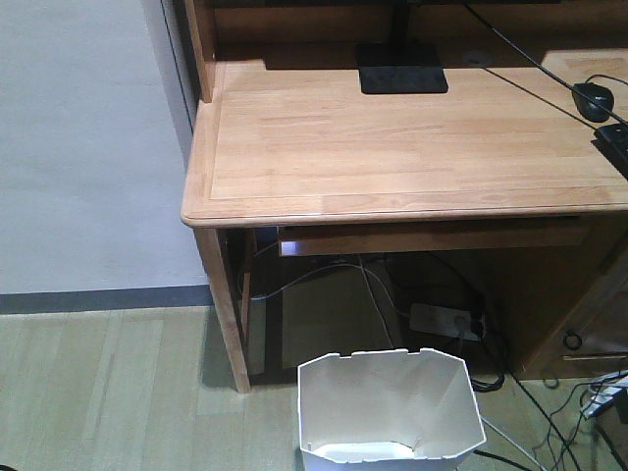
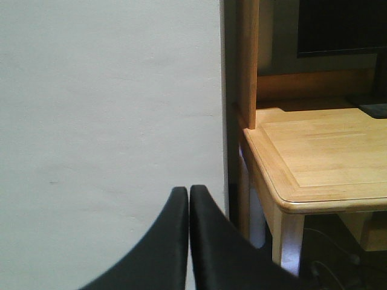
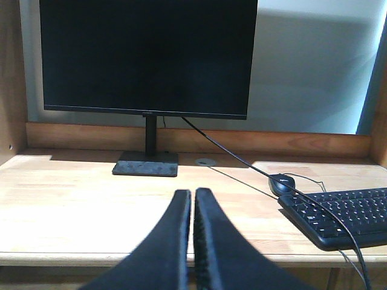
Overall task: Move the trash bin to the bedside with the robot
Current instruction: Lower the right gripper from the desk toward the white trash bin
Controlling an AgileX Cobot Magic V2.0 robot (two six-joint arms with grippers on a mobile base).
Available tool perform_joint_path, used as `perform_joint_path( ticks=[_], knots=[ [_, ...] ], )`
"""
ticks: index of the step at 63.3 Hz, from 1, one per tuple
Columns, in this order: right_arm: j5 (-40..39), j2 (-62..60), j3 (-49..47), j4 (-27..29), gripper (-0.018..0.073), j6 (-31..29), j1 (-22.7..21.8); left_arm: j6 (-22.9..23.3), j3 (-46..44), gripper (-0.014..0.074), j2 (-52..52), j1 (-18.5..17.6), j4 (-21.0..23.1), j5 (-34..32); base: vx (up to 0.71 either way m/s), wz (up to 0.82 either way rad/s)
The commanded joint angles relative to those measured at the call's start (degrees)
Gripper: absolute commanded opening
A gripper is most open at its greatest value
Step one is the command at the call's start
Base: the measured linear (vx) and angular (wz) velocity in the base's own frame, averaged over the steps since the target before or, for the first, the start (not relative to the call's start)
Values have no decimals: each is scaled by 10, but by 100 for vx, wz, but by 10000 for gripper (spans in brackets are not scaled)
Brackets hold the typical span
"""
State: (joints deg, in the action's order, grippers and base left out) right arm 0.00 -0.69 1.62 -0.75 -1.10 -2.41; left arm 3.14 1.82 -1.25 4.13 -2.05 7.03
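Trash bin (image 1: 385,397) upright before desk (image 1: 392,137), mouth up, rim longest across view, left gripper (image 2: 188,188) and right gripper (image 3: 193,192) closed, empty

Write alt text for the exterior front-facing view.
A white trash bin stands on the floor in front of a light wooden desk, cut off by the frame's lower edge. On the desk are a black monitor base, a mouse and a keyboard corner; a power strip lies underneath.

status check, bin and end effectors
Left end effector shut, empty; right end effector shut, empty. Trash bin on floor by desk, ungrasped. Bed not in view.
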Motion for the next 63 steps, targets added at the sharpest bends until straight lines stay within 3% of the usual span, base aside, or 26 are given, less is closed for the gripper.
perform_joint_path(
  ticks=[1,63],
  knots=[
    [-40,-6,12,-5,-9,-2,0,3,-14,-6,-4,-2,1,-41,0,0],
    [-41,-6,12,-5,-9,-2,0,3,-14,-6,-3,-2,1,-41,0,0]
  ],
)
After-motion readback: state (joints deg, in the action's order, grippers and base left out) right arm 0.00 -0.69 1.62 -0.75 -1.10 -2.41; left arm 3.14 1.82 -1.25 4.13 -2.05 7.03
